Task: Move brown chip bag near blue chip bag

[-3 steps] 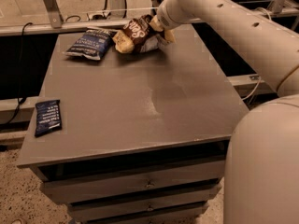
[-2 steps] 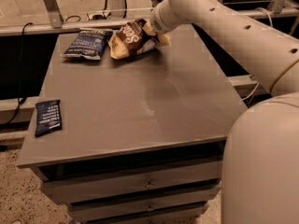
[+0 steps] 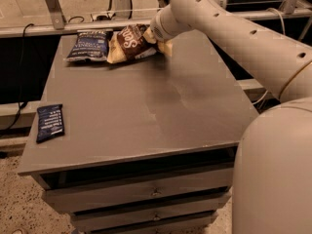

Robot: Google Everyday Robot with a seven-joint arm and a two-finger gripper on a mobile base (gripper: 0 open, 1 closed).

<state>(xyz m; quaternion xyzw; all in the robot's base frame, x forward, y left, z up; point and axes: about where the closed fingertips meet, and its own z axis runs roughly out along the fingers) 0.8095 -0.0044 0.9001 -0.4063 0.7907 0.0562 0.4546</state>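
Note:
The brown chip bag [image 3: 127, 43] is at the far end of the grey table [image 3: 146, 111], tilted, with its left edge touching the blue chip bag [image 3: 88, 46]. The blue chip bag lies flat at the table's far left. My gripper [image 3: 157, 42] reaches in from the right and is opening at the right end of the brown chip bag. The wrist covers most of the fingers.
A small flat dark-blue packet [image 3: 49, 122] lies near the table's left front edge. My white arm [image 3: 234, 38] crosses above the table's right side. Metal rails [image 3: 73, 26] run behind the table. Drawers [image 3: 156, 194] sit below the tabletop.
My gripper has carried the brown chip bag to the left, from a gap away from the blue chip bag to right beside it.

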